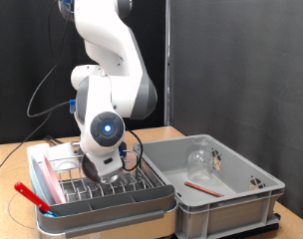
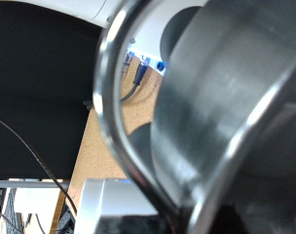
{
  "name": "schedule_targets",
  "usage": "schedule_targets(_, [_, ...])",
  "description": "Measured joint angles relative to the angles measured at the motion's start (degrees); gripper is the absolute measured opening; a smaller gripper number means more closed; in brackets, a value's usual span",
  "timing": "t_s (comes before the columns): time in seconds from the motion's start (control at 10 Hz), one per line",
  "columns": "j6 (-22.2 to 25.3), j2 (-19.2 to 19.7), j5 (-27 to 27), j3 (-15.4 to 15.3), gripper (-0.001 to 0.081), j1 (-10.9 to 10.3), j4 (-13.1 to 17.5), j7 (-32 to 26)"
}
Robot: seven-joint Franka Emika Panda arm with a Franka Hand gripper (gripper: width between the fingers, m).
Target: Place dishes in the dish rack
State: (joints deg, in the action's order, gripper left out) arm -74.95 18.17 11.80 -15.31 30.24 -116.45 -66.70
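Observation:
My gripper [image 1: 104, 171] is low inside the dish rack [image 1: 122, 195], a chrome wire rack on a pale base at the exterior view's lower left. Its fingertips are hidden among the wires. The wrist view is almost filled by the shiny steel bowl [image 2: 236, 107], tilted on edge with its rim sweeping across the picture; no finger shows there. A pink plate [image 1: 50, 181] stands upright at the rack's left end. In the grey tub, a clear glass [image 1: 200, 159] stands and a thin red utensil [image 1: 199, 185] lies on the floor.
The large grey plastic tub [image 1: 231, 204] sits right beside the rack on the exterior view's right. A red object [image 1: 30, 192] lies at the rack's left front corner. Black cables trail over the wooden table [image 1: 12, 159] behind.

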Motion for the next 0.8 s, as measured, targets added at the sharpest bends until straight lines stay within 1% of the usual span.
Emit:
schedule_targets(0.3, [-1.9,-0.5,0.9,0.3,0.0041,0.0,0.5,1.9])
schedule_targets(0.5, [-6.0,-1.8,2.4,0.8,0.0056,0.1,0.0,3.8])
schedule_targets(0.8, [-12.8,-4.6,4.2,1.5,0.0075,0.2,-2.7,6.4])
